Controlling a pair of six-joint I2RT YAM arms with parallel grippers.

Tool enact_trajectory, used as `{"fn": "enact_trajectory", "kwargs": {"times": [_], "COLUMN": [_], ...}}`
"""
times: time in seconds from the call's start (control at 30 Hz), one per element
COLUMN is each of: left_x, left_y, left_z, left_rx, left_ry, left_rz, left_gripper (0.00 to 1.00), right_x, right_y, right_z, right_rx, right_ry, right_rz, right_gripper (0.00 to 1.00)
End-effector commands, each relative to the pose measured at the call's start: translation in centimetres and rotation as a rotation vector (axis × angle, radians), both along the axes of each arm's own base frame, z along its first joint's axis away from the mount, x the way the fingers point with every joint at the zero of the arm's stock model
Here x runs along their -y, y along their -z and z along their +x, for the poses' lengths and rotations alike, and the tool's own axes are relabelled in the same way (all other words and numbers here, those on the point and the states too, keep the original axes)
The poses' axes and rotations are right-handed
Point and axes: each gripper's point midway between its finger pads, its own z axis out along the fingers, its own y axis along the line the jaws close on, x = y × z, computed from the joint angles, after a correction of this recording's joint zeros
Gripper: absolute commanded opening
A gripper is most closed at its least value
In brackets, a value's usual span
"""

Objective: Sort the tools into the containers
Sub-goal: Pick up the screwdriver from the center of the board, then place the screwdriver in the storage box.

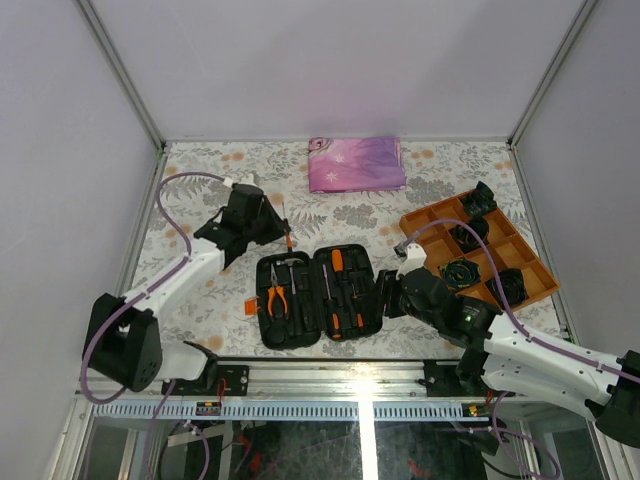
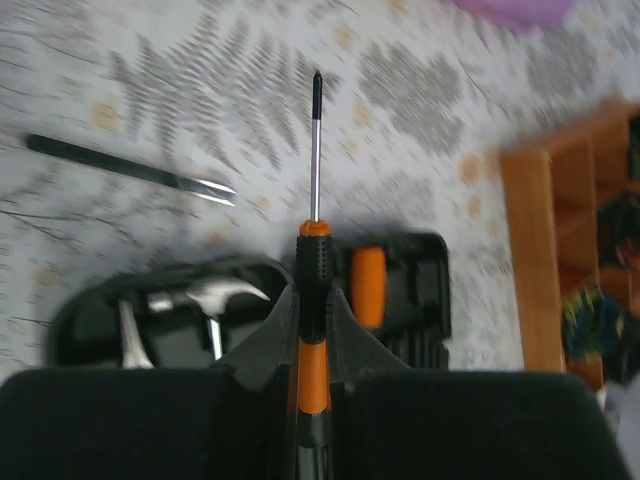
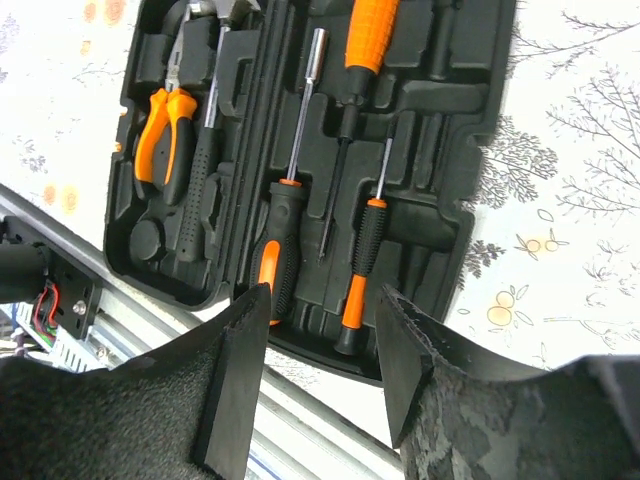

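Observation:
The black tool case (image 1: 318, 296) lies open in the middle of the table. In its moulded slots sit orange-handled pliers (image 3: 165, 135), a hammer (image 3: 205, 150) and several screwdrivers (image 3: 280, 240). My left gripper (image 2: 313, 300) is shut on the handle of an orange-and-black screwdriver (image 2: 314, 250), whose shaft points away from me above the case's far edge. In the top view that left gripper (image 1: 272, 226) hovers just behind the case's left half. My right gripper (image 3: 322, 300) stands open over the case's near right corner, with nothing between its fingers.
A slim dark metal tool with a forked tip (image 2: 130, 170) lies on the floral cloth behind the case. An orange divided tray (image 1: 433, 216) with black coiled bundles stands at the right. A folded pink-purple cloth (image 1: 356, 163) lies at the back. A metal rail (image 1: 330, 375) runs along the near edge.

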Motion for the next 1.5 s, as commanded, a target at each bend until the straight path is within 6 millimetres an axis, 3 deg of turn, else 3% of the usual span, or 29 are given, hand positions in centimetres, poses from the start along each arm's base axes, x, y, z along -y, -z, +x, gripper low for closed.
{"fn": "enact_trajectory", "kwargs": {"times": [0.0, 0.33, 0.87, 1.07, 1.37, 1.4, 1.47], "left_x": [5.1, 11.5, 17.1, 17.4, 17.2, 17.1, 17.0], "left_y": [-3.5, -5.4, -7.2, -7.4, -7.5, -7.5, -7.3], "left_z": [-3.2, -11.1, -15.4, -15.6, -15.7, -15.6, -15.5], "left_rx": [0.132, 0.218, 0.265, 0.27, 0.271, 0.272, 0.27], "left_ry": [0.223, 0.435, 0.557, 0.559, 0.545, 0.538, 0.527], "left_rz": [-0.098, -0.278, -0.422, -0.422, -0.428, -0.427, -0.424], "left_gripper": [0.0, 0.0, 0.0, 0.0, 0.0, 0.01, 0.16], "right_x": [-2.2, -5.1, -6.3, -6.3, -5.8, -5.6, -5.2], "right_y": [-3.6, -8.5, -9.0, -8.4, -7.3, -7.1, -6.6], "right_z": [0.3, -1.0, -0.6, -0.3, 0.2, 0.3, 0.5], "right_rx": [0.059, 0.176, 0.163, 0.147, 0.12, 0.117, 0.106], "right_ry": [-0.041, -0.169, -0.148, -0.135, -0.081, -0.069, -0.044], "right_rz": [0.135, 0.451, 0.583, 0.555, 0.524, 0.513, 0.486], "right_gripper": [0.54, 0.58, 0.57, 0.46, 0.19, 0.17, 0.12]}}
